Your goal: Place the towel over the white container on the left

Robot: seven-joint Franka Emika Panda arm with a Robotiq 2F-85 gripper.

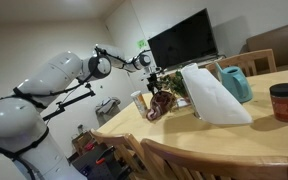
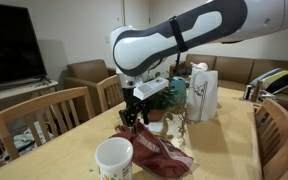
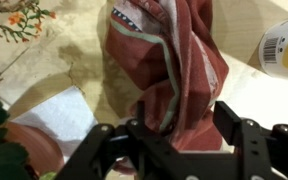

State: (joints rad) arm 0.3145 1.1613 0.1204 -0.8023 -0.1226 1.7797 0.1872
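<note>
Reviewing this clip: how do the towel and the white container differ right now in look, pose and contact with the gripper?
Colour: the towel is dark red with pale trim; the white container is cream-white.
Pose: the towel lies crumpled and limp; the container stands upright, rigid.
Contact: the gripper straddles the towel, jaws apart; the container sits beside the towel, untouched.
Both rest on the wooden table.

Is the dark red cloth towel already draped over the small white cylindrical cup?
No, the towel lies crumpled on the table beside the cup, whose open mouth shows uncovered.
</note>
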